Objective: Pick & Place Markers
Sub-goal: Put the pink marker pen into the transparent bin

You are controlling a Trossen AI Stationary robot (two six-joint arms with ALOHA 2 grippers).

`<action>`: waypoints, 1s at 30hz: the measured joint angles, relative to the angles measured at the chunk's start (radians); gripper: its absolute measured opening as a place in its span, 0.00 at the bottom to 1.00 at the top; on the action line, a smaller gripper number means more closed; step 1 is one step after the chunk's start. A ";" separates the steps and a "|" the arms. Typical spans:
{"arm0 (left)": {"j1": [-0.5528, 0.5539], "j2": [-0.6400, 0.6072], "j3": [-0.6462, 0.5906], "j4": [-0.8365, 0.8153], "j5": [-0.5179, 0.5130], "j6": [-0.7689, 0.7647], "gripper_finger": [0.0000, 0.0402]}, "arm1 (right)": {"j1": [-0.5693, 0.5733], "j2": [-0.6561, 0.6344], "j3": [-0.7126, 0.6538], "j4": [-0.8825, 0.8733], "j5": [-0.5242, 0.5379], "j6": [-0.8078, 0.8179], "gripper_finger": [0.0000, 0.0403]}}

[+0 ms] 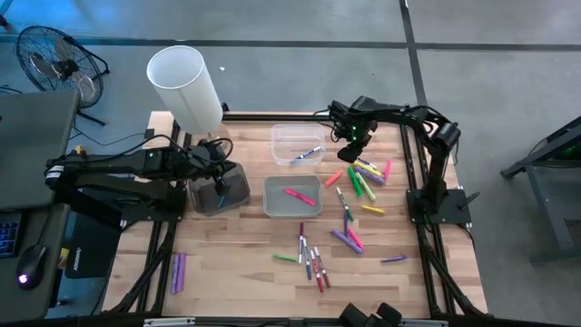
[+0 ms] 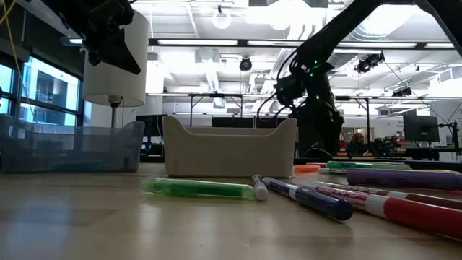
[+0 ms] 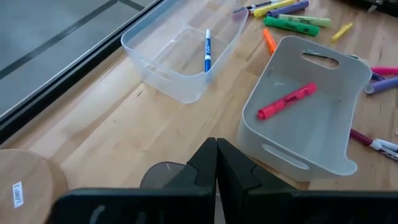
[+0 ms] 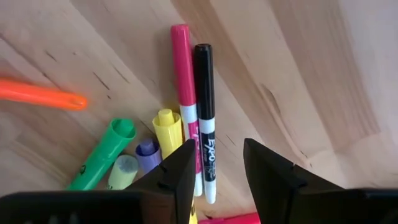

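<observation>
Three markers are binned: one in the clear bin (image 1: 297,143), one in the grey bin (image 1: 292,197), one in the dark bin. Most remain on the table (image 1: 245,272). Right gripper (image 4: 214,163) hovers, fingers apart, empty; left gripper (image 3: 216,163) fingers together.

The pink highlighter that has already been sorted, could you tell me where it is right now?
In the high view the pink highlighter lies alone inside the grey bin at the table's middle, just in front of the clear bin holding one blue-capped marker.

Glossy plastic markers (image 4: 204,118) on a smooth, grained wooden table (image 1: 236,272).
</observation>
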 joint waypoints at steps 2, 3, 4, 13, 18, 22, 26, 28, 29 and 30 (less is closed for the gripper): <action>0.000 0.000 0.000 0.000 0.000 -0.014 0.00 | 0.000 0.010 0.000 0.004 0.000 0.000 0.31; 0.000 0.000 0.000 0.000 0.000 -0.021 0.00 | 0.000 0.014 0.000 0.007 0.002 0.000 0.31; 0.000 0.000 0.000 0.000 0.000 -0.023 0.00 | 0.000 0.020 0.000 0.010 0.005 0.000 0.31; 0.000 0.000 0.000 0.000 0.001 -0.048 0.00 | 0.000 0.030 0.000 0.027 0.008 0.000 0.31; 0.000 0.000 0.000 0.000 0.001 -0.049 0.00 | 0.007 0.030 0.000 0.043 0.044 -0.018 0.31; 0.000 0.000 0.000 0.000 0.002 -0.049 0.00 | 0.012 0.031 0.000 0.054 0.041 -0.026 0.31; 0.000 0.000 0.000 0.000 0.002 -0.050 0.00 | 0.013 0.031 0.000 0.067 0.017 -0.029 0.31; 0.000 0.000 0.000 0.000 0.002 -0.050 0.00 | 0.014 0.031 0.000 0.072 0.015 -0.031 0.31; 0.000 0.000 0.000 0.000 0.002 -0.050 0.00 | 0.015 0.031 0.000 0.079 0.019 -0.031 0.31; 0.000 0.000 0.000 0.000 0.002 -0.050 0.00 | 0.015 0.031 0.000 0.087 0.027 -0.030 0.31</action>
